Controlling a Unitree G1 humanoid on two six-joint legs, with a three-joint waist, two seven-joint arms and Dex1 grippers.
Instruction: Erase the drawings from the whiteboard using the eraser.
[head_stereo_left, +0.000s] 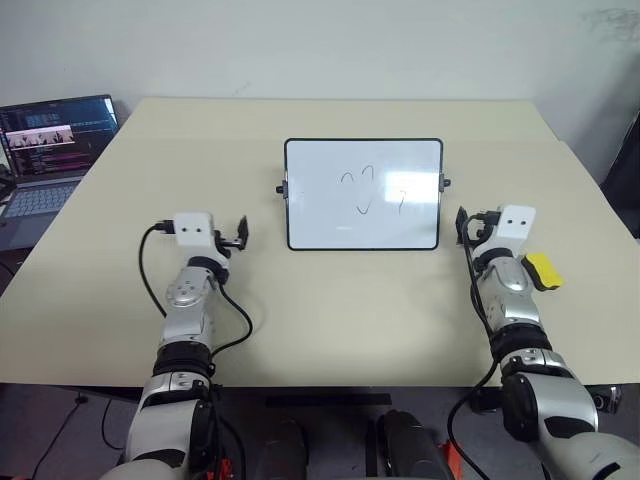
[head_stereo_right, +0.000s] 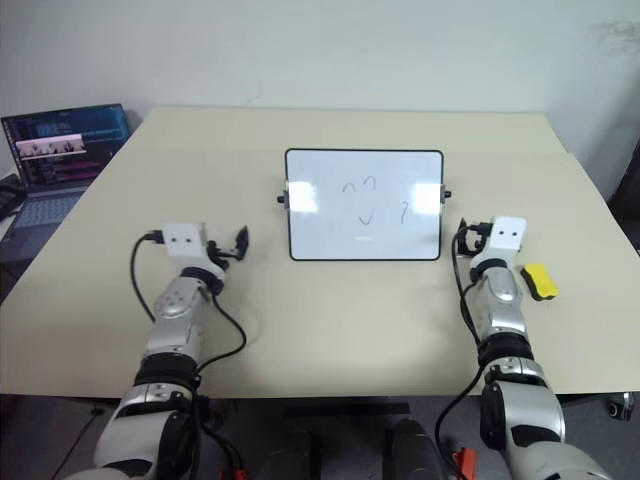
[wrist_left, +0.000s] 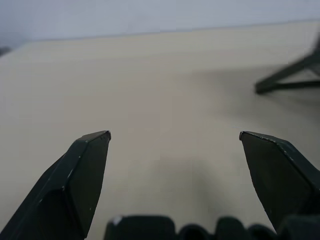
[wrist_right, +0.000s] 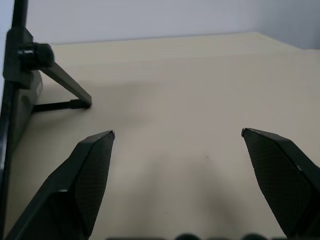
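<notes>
The eraser (head_stereo_right: 540, 281) lies just right of the right gripper (wrist_right: 177, 134), long axis pointing away from the robot; that gripper gapes wide, empty; nearest arm.

Head stereo pair is looking forward and down over the desk (head_stereo_left: 330, 330), sharing the whiteboard (head_stereo_left: 363, 194) at centre. Each wrist camera is skimming low along the desk, either side of the whiteboard.

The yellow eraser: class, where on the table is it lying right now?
In the head views, the eraser lies on the table's right side, just outside the robot's right forearm, to the right of the whiteboard and nearer the front edge.
</notes>
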